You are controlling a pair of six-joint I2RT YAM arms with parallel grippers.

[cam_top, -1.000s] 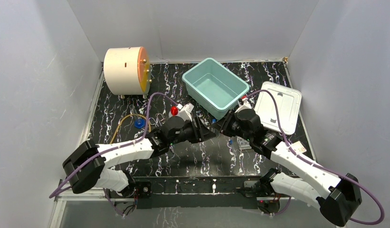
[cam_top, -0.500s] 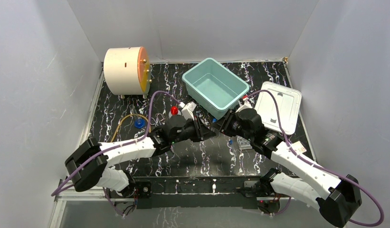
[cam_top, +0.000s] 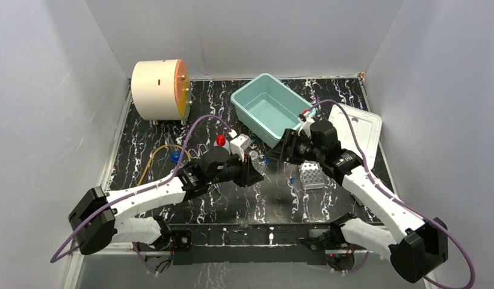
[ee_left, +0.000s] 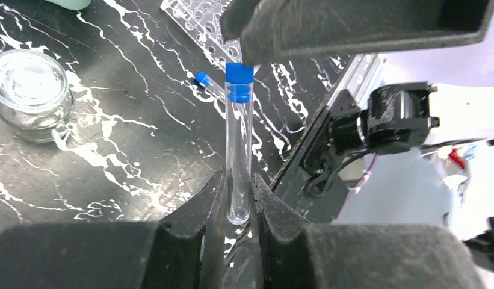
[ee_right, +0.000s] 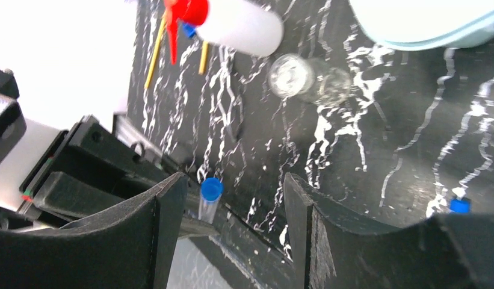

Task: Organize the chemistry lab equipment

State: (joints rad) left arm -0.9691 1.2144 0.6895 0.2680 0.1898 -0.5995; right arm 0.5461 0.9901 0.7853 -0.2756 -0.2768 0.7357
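On the black marbled table [cam_top: 172, 117], a cream drum [cam_top: 159, 89] is sitting well apart from both sets of fingers, at the far left. A teal bin [cam_top: 272, 109] is lying just beyond the right gripper [cam_top: 281, 153], with a white lid [cam_top: 364, 129] off to that gripper's right. The white squeeze bottle [cam_top: 235, 143] is standing upright near the left gripper [ee_left: 238, 180] and just beyond it. The clear tube rack [cam_top: 311, 176] is sitting near the right arm's wrist, behind its fingertips. The left fingers [ee_left: 211, 205] are clamping the lower end of a blue-capped tube [ee_left: 239, 144], holding it upright off the table. The right fingers [ee_right: 166, 217] are standing wide apart, gripping nothing, with the capped end of that tube showing between them. A glass vial [ee_left: 30, 90] is standing beyond the left fingers and to their left. A second blue-capped tube [ee_left: 208, 84] is lying flat to the right of the held one and nearer the front. Yellowish tubing [cam_top: 149, 162] and a blue ring [cam_top: 175, 156] are lying well apart from the left fingers, beside that arm.
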